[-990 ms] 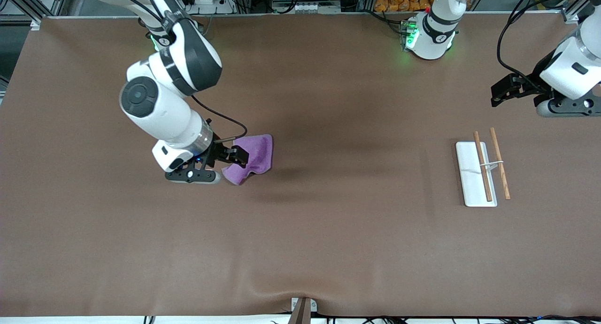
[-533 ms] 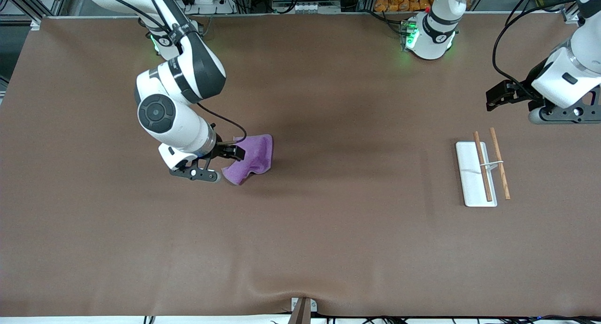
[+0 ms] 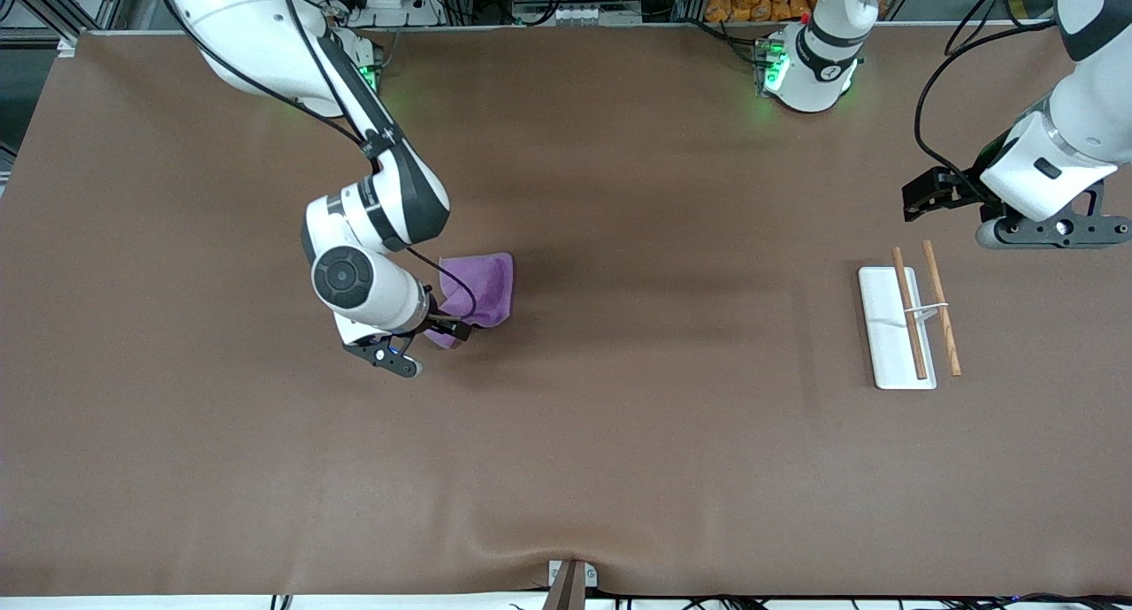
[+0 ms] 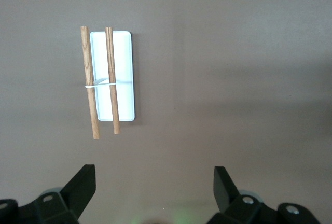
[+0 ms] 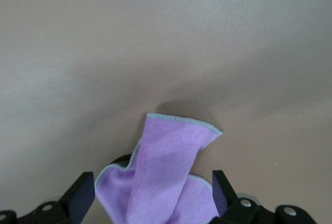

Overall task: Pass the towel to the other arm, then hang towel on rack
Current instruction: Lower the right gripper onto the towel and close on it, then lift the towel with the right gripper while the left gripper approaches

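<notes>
Front view gives us the whole brown bench (image 3: pixel 619 468). Left of centre, the right gripper (image 3: pixel 447 330) sits low at the near edge of the towel (image 3: pixel 482 287), a crumpled purple cloth. At the right, the rack (image 3: pixel 884 327) stands upright: a white rectangular base with two thin wooden rods held above it by white wire. In the upper right, the left gripper (image 3: pixel 920 194) hovers over bare bench.

Only the right wrist view shows us the towel's (image 5: pixel 166 177) fuzzy folds between wide-open fingers (image 5: pixel 83 195), nothing gripped. Left wrist view shows its spread, empty fingers (image 4: pixel 83 182) over the bench near the rack (image 4: pixel 122 73).
</notes>
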Controlling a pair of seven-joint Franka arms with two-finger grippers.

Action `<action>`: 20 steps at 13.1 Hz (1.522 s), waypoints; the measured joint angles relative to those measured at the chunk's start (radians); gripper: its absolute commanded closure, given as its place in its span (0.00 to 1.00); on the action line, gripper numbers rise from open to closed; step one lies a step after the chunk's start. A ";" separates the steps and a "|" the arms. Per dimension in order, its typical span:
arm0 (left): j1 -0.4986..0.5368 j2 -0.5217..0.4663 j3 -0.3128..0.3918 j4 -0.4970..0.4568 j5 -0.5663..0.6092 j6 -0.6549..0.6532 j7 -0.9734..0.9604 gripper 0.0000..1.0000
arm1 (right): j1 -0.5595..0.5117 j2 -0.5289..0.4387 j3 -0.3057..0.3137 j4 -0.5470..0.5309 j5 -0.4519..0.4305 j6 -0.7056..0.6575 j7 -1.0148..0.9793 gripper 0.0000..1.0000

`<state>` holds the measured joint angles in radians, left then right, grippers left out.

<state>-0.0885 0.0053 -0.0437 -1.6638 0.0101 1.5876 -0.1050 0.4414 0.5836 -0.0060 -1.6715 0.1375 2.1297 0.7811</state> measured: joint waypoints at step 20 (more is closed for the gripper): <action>0.000 0.003 0.000 -0.044 0.000 0.055 0.000 0.00 | -0.035 0.081 0.000 0.096 0.101 -0.153 0.030 1.00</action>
<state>-0.0885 0.0081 -0.0432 -1.7076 0.0101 1.6421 -0.1049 0.4061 0.6650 -0.0058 -1.5750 0.2388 1.9764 0.8113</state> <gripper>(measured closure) 0.000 0.982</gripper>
